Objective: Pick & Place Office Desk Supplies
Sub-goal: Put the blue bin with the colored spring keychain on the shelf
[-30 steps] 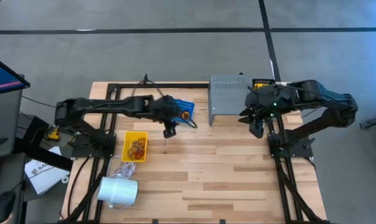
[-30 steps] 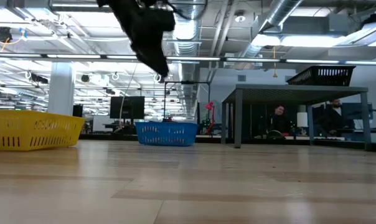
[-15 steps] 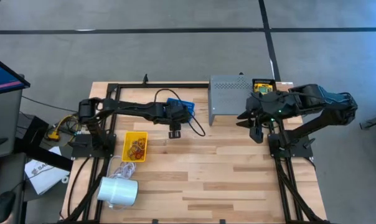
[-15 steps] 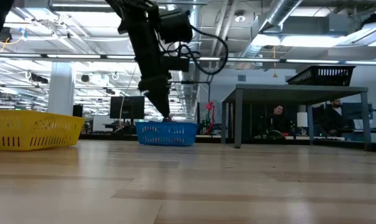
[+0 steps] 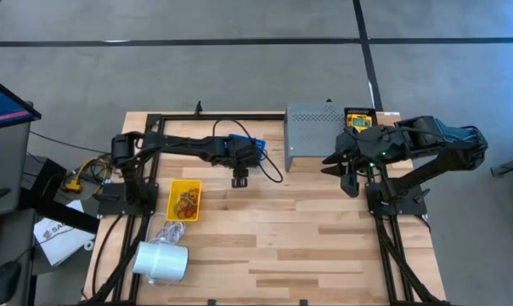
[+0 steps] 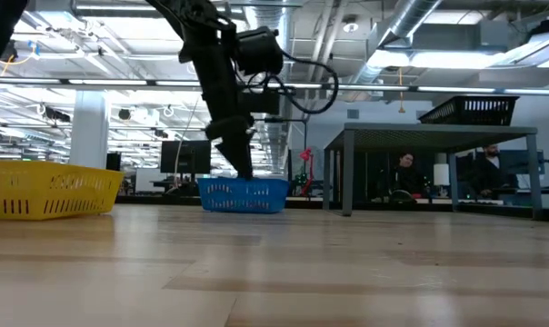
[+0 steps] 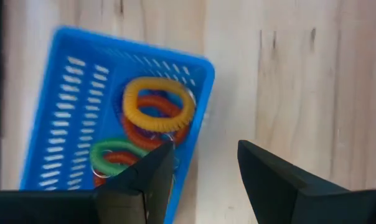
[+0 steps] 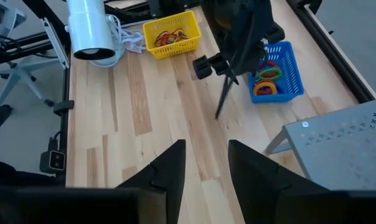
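A blue basket [image 7: 107, 118] at the table's far middle holds yellow, orange and green rubber bands [image 7: 158, 111]. My left gripper [image 7: 203, 163] hangs open just above the table, off the basket's near corner [image 5: 239, 177], with nothing between its fingers. It points steeply down in the low view [image 6: 244, 169]. A yellow basket [image 5: 186, 200] at the left holds more orange and brown bands. My right gripper [image 5: 346, 174] waits open, high above the table's right side [image 8: 206, 163]. A small yellow device [image 5: 357, 120] lies in a black basket on top of the grey shelf's right end.
A grey perforated shelf [image 5: 312, 136] stands at the far right of the table. A white cylinder [image 5: 161, 261] with a coiled cord lies near the front left corner. Bare wood spreads across the middle and near side [image 5: 307, 246].
My left gripper has come down from high over the table to just above the wood beside the blue basket, reaching a little toward the right and rolling about its own line. It stays open.
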